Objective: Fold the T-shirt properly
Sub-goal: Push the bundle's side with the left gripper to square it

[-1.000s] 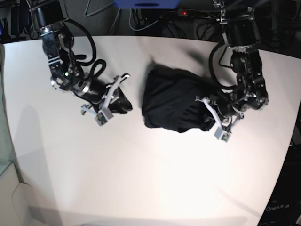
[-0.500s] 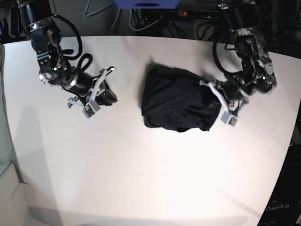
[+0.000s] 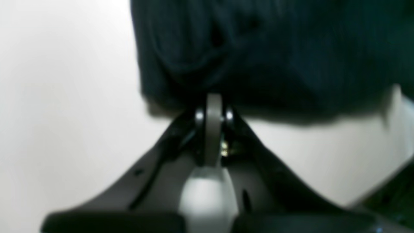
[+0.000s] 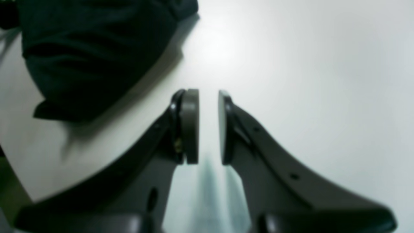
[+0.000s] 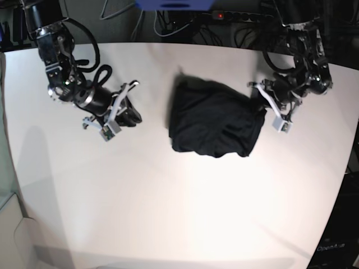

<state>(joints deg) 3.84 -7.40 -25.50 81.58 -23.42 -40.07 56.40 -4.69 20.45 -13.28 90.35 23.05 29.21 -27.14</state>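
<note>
The T-shirt (image 5: 213, 120) lies as a dark, rumpled, roughly square bundle in the middle of the white table (image 5: 179, 213). My left gripper (image 5: 259, 106) is at the bundle's upper right corner. In the left wrist view the left gripper (image 3: 213, 100) is shut, its tips against the edge of the T-shirt (image 3: 275, 48), with no cloth visible between the pads. My right gripper (image 5: 132, 116) hovers left of the shirt, well apart from it. The right wrist view shows the right gripper (image 4: 208, 97) open by a narrow, empty gap over bare table, with the T-shirt (image 4: 97, 48) at the upper left.
Cables and a power strip with a red light (image 5: 219, 15) run along the table's far edge. The table's right edge curves in near the left arm (image 5: 305, 56). The right arm (image 5: 61, 61) reaches in from the back left corner.
The left gripper has moved up along the shirt's right side, from its lower right corner to its upper right corner. The right gripper drew back to the left, then started back to the right.
</note>
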